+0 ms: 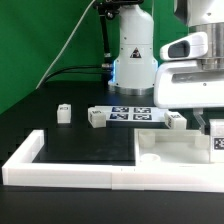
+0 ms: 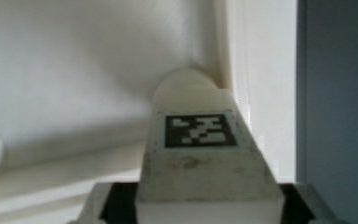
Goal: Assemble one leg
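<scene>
Gripper: the gripper is low at the exterior view's right edge, down over the white panel; in the wrist view its two dark fingers sit on either side of a white peg, clamped on it.

Held leg: the leg fills the middle of the wrist view — a tapering white piece with a rounded tip and a black-and-white square tag on its face. In the exterior view it is only partly seen, a tagged white bit under the hand.

Panel: the square panel lies flat at the exterior view's right, tucked into the corner of the border wall, with a round hole showing near its left part. The held leg's tip is close to or on its surface; I cannot tell if it touches.

Border wall: the L-shaped wall runs along the front and turns back at the exterior view's left.

Loose legs: one spare leg lies alone to the exterior view's left; a second leg lies just beside the marker board; a third leg is behind the panel — all well apart from the gripper.

Marker board: the marker board lies flat on the black table in front of the robot base.
</scene>
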Robot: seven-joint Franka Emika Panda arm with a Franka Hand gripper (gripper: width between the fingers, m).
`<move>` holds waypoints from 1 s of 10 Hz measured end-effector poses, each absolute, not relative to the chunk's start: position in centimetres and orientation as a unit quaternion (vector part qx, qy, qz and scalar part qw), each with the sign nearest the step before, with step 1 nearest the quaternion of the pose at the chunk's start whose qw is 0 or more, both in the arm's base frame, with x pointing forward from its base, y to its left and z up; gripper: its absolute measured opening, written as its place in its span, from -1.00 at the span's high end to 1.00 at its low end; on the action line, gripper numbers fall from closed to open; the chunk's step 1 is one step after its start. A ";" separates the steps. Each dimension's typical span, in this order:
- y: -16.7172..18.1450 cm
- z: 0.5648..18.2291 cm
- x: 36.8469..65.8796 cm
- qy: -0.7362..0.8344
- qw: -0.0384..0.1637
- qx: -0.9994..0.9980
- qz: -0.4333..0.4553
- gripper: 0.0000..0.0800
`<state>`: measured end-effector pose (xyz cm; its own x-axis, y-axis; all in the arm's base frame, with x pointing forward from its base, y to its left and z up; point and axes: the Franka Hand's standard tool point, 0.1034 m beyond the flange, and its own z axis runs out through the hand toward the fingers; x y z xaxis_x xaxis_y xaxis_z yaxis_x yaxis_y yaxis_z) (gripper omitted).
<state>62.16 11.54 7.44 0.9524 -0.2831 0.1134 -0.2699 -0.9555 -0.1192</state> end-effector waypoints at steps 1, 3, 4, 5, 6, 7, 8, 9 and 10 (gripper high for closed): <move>11.4 7.4 62.2 0.225 0.054 -0.971 -0.061 0.27; 11.2 7.4 62.2 0.373 0.065 -0.924 -0.051 0.27; 11.2 7.4 62.1 0.428 0.069 -0.900 -0.046 0.27; 11.3 7.4 62.1 0.499 0.070 -0.863 -0.041 0.27; 11.3 7.4 62.1 0.539 0.069 -0.838 -0.039 0.27; 11.3 7.4 62.1 0.565 0.070 -0.821 -0.037 0.27; 11.3 7.4 62.1 0.612 0.077 -0.786 -0.030 0.27; 11.5 7.4 62.0 0.643 0.081 -0.761 -0.025 0.27; 11.5 7.4 62.0 0.638 0.081 -0.766 -0.026 0.27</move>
